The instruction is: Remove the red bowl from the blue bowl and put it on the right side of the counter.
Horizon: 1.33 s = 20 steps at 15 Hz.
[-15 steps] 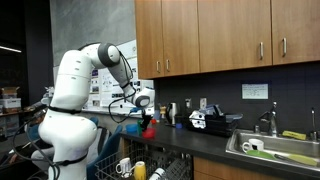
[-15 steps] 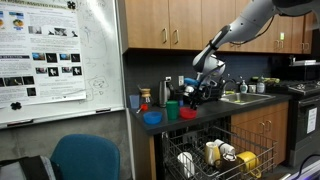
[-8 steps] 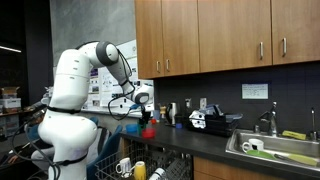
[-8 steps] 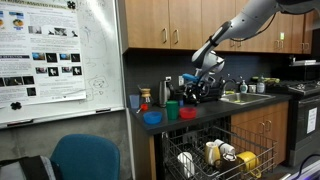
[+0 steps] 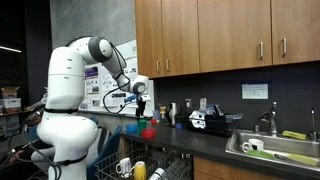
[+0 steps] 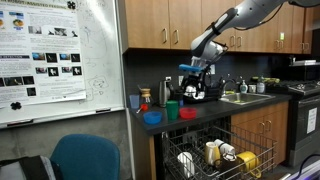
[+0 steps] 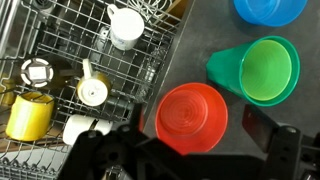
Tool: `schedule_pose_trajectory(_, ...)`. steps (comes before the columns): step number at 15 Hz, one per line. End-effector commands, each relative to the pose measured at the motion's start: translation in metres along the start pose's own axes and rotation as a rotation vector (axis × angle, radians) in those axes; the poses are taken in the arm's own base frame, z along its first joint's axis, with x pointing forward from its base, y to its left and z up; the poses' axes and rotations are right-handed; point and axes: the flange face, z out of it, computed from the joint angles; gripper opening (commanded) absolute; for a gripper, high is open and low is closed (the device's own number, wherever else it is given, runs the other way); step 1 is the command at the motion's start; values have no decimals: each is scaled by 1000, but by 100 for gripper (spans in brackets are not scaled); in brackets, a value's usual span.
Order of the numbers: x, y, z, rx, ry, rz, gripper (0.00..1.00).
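End effector [image 7: 195, 150] hangs with its fingers apart and empty; in the wrist view we see it directly above the red bowl [image 7: 192, 120]. This bowl stands on the dark surface [image 7: 205, 30], outside the blue bowl [image 7: 270, 8], with the green cup [image 7: 258, 68] between them. Left of the surface lies a dishwasher rack [image 7: 70, 60] with mugs [image 7: 125, 25].

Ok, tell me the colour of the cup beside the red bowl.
The cup is green, clearest in the wrist view.
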Motion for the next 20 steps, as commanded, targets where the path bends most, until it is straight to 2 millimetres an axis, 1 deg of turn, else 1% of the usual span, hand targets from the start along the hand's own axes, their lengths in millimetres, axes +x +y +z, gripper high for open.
schedule_pose_trajectory(1, -27, -7, -24, -62, 48, -146, 100)
schedule_pose_trajectory(6, -65, -25, -44, -124, 103, -417, 100)
schedule_pose_trajectory(9, -78, -31, -55, -148, 120, -583, 100)
schedule_pose_trajectory(11, -80, -30, -63, -167, 128, -674, 100)
schedule_pose_trajectory(14, -77, -24, -71, -189, 142, -780, 100)
schedule_pose_trajectory(16, -73, -20, -74, -193, 155, -830, 100)
schedule_pose_trajectory(20, -65, -19, -77, -205, 170, -889, 100)
